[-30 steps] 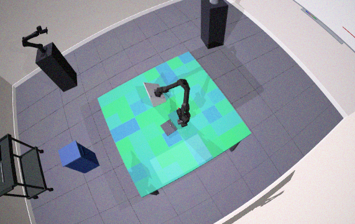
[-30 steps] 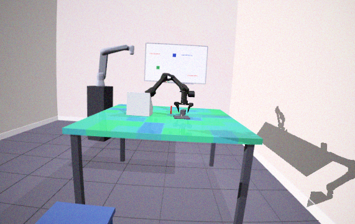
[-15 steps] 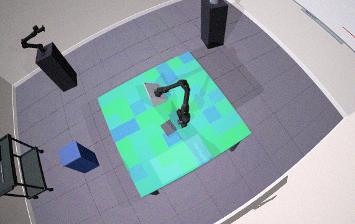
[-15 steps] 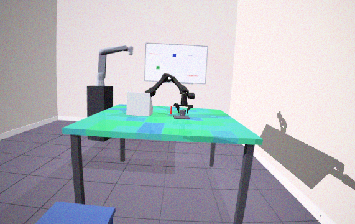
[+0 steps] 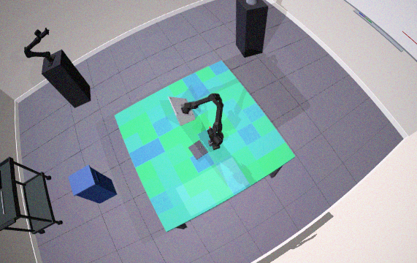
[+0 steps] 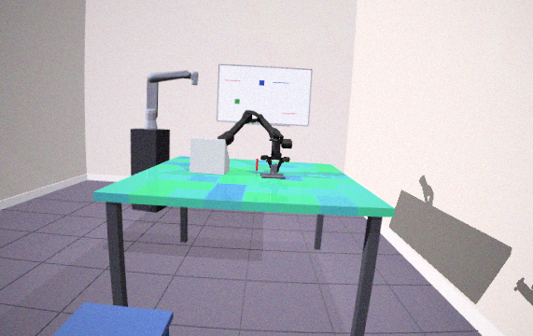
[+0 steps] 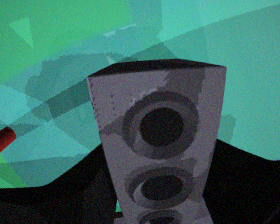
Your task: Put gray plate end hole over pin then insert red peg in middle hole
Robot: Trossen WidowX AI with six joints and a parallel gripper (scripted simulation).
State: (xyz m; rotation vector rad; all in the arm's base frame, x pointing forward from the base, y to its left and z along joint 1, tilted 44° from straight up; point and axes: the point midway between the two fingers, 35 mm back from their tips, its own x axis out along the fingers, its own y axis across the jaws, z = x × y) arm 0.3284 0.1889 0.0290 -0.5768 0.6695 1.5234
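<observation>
The gray plate [image 7: 110,97] [image 6: 273,167] fills the middle of the wrist view, its three round holes in a row, the lowest cut by the frame edge. My gripper [image 7: 151,133] [image 6: 273,170] is shut on the plate, one black finger along each long side. The fingers are low, close to the table. The dark gray base [image 5: 196,150] [image 6: 267,176] lies on the table beside the gripper in the top view; its pin is barely visible. The red peg [image 6: 257,164] [image 7: 2,143] [image 5: 209,128] stands apart from the plate and is partly cut off in the wrist view.
A pale box-like block [image 6: 207,156] [image 5: 179,113] stands on the patterned table [image 5: 179,215] [image 6: 173,198] beside the arm's mount. The arm [image 5: 218,113] [image 6: 249,117] arches over the table. A blue box [image 5: 92,185] is on the floor off the table.
</observation>
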